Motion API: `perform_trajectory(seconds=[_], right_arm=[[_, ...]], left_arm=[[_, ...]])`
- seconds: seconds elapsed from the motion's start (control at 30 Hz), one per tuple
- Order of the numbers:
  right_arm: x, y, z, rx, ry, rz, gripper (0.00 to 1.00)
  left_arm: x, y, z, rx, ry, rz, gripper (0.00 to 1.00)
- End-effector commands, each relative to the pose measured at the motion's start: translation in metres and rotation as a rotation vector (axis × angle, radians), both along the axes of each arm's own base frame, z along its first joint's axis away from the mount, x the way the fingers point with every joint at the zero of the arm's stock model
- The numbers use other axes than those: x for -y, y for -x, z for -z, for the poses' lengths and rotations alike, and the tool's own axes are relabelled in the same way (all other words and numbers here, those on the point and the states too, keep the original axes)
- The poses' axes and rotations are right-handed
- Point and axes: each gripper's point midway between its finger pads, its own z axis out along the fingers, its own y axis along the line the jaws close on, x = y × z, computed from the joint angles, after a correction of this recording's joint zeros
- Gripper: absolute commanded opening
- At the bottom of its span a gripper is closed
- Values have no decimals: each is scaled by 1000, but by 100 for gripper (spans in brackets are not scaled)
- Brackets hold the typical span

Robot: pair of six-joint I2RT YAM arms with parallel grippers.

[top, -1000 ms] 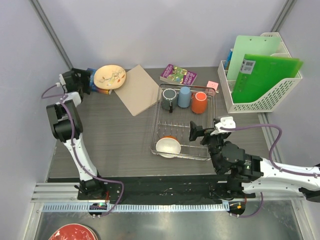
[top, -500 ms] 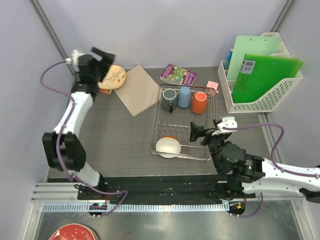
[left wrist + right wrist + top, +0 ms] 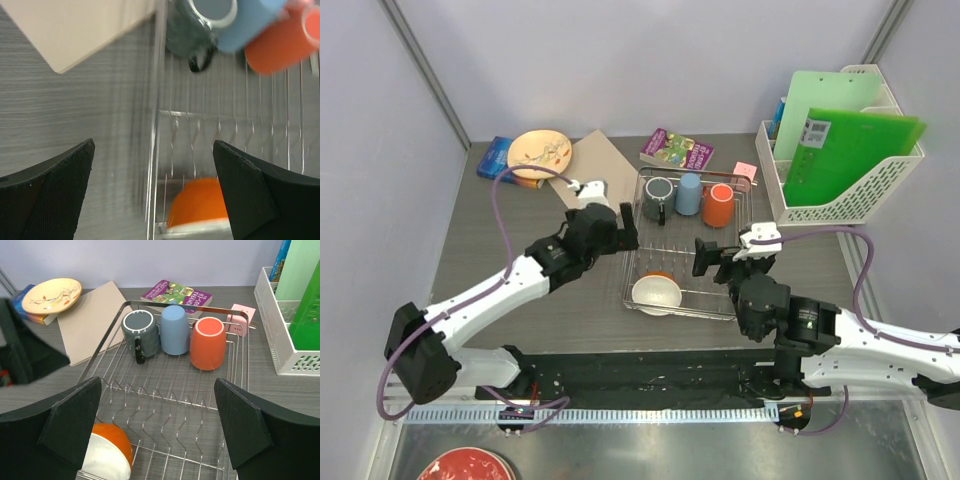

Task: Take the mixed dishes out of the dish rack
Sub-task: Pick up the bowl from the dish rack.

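Observation:
The chrome dish rack (image 3: 692,268) holds a grey handled mug (image 3: 658,197), a light-blue cup (image 3: 689,193) and an orange cup (image 3: 718,204) along its far end. A bowl (image 3: 656,292), white inside and orange outside, leans at its near left. A cream speckled plate (image 3: 540,153) lies outside the rack at the far left. My left gripper (image 3: 620,232) is open and empty over the rack's left rail (image 3: 155,145), with the bowl (image 3: 200,205) just to its right. My right gripper (image 3: 718,260) is open and empty over the rack's near right, facing the cups (image 3: 175,330).
A tan board (image 3: 595,180) lies left of the rack. A purple book (image 3: 676,150) and a pink note (image 3: 745,170) lie behind it. A white lattice basket (image 3: 840,200) with green folders stands at the right. A blue book (image 3: 500,158) lies under the plate.
My left arm has swung from the far-left corner by the plate to the rack's left side. My right gripper has stayed nearly still over the rack.

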Motion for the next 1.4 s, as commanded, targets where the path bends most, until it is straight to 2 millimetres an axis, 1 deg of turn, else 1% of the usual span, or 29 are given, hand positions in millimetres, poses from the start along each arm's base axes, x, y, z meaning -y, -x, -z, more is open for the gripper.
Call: perform_trajectory(seconds=[0.0, 0.07, 0.1, 0.13, 0.17, 0.2, 0.23, 0.27, 0.3, 0.33, 0.37, 0.4, 0.47, 0.5, 0.57, 0.67, 0.83, 0.9, 0.93, 1.0, 1.07, 1.13, 1.17, 1.23, 1.27, 1.33, 1.37], right_arm=[[18, 0, -6, 4, -56, 59, 100], [25, 0, -4, 11, -65, 81, 100], [26, 0, -1, 10, -59, 85, 100], [27, 1, 0, 11, -68, 86, 100], [26, 1, 2, 8, -75, 82, 100], [25, 1, 5, 5, -70, 75, 100], [23, 1, 7, 2, -69, 67, 100], [22, 1, 8, -1, -79, 60, 100], [21, 2, 11, -3, -74, 57, 100], [20, 2, 13, -5, -72, 54, 100], [20, 2, 14, -6, -60, 51, 100], [20, 2, 13, -6, -55, 51, 100], [21, 2, 14, -11, -40, 53, 100], [21, 2, 13, -13, -45, 53, 100], [23, 3, 15, -19, -39, 55, 99], [24, 4, 20, -23, -56, 52, 100], [25, 5, 28, -31, -58, 51, 100], [26, 4, 29, -32, -59, 55, 100], [25, 4, 31, -33, -53, 56, 100], [25, 4, 32, -35, -47, 57, 100], [23, 4, 33, -37, -47, 59, 100], [23, 3, 34, -38, -39, 61, 100], [22, 3, 36, -40, -32, 60, 100], [21, 3, 36, -41, -30, 60, 100], [21, 3, 36, -42, -30, 58, 100], [20, 3, 36, -42, -26, 58, 100], [20, 2, 37, -42, -21, 60, 99]], left_arm=[[14, 17, -47, 184, -161, 242, 100], [24, 27, -45, 191, -187, 335, 100], [32, 37, -41, 192, -196, 422, 100], [39, 46, -48, 221, -185, 467, 100], [43, 51, -49, 237, -182, 502, 100], [48, 57, -44, 241, -183, 550, 100], [55, 63, -43, 258, -195, 627, 100], [58, 65, -38, 253, -206, 661, 100], [62, 68, -33, 252, -226, 707, 97], [74, 82, -23, 229, -218, 835, 94], [77, 85, -6, 240, -324, 938, 86], [78, 87, 3, 247, -376, 961, 84], [80, 83, 2, 292, -437, 975, 84], [82, 84, 2, 305, -432, 980, 84], [90, 90, -2, 337, -391, 1029, 83], [96, 95, 1, 347, -373, 1070, 82], [94, 96, 23, 316, -401, 1089, 81], [95, 96, 29, 306, -406, 1100, 80], [96, 96, 37, 289, -415, 1108, 79], [98, 95, 45, 273, -422, 1118, 77], [100, 96, 57, 249, -429, 1136, 73], [101, 94, 62, 239, -437, 1129, 69], [102, 93, 64, 242, -435, 1124, 65], [100, 90, 63, 257, -439, 1102, 59], [101, 87, 57, 283, -431, 1085, 53], [98, 87, 57, 292, -432, 1069, 47], [95, 86, 58, 293, -440, 1053, 41]])
